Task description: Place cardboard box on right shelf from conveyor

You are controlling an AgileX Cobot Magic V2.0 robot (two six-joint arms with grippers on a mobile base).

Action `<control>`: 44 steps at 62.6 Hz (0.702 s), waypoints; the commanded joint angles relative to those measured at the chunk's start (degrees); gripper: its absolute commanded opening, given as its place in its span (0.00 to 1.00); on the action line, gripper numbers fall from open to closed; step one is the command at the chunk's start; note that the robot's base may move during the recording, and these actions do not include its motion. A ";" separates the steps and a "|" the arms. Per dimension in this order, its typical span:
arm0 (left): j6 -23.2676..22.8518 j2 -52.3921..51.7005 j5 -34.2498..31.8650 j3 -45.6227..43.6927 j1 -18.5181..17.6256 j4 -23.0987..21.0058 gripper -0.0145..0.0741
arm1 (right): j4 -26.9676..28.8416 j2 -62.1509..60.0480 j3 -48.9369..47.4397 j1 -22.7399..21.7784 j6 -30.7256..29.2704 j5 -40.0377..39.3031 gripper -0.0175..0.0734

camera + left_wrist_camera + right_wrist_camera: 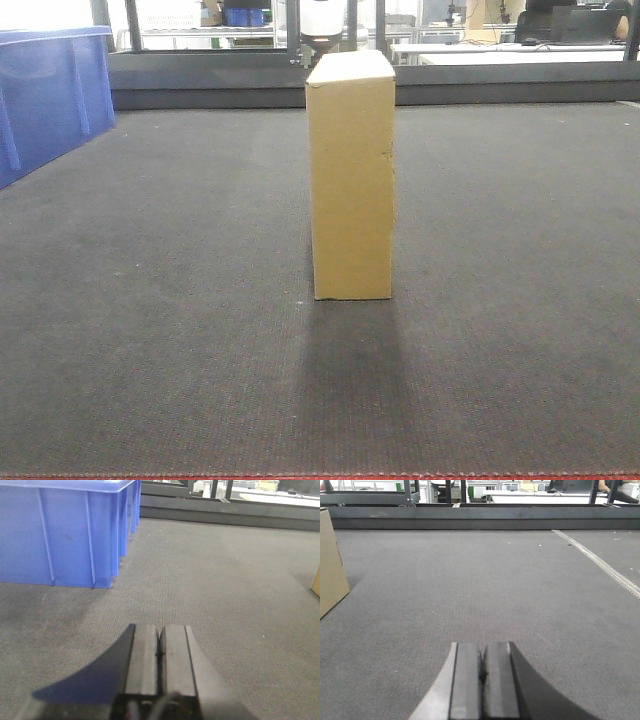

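A tall, narrow tan cardboard box (351, 175) stands upright in the middle of the dark grey conveyor (150, 300); a small nick marks its right edge. Neither gripper shows in the front view. In the left wrist view my left gripper (161, 629) is shut with nothing in it, low over the belt, and only a corner of the cardboard box (316, 581) shows at the far right. My right gripper (482, 647) is also shut and empty over the conveyor (495, 590), with the cardboard box (331, 565) well off to its left. The right shelf is out of view.
A blue plastic bin (45, 95) sits on the belt at the left, close ahead of the left gripper as the blue bin (65, 530). A dark metal rail (400, 75) bounds the belt's far side. A thin red edge (320, 476) marks its front. A toothed seam (605, 565) crosses the belt at right.
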 commanded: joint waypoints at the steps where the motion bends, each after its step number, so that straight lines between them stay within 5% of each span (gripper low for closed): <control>1: -0.29 -0.72 -5.18 -0.16 -0.01 -0.27 0.03 | -0.12 -0.82 -0.23 0.12 -0.37 -4.78 0.26; 44: -0.29 -0.72 -5.18 -0.16 -0.01 -0.27 0.03 | -0.12 -0.82 -0.23 0.12 -0.37 -4.93 0.26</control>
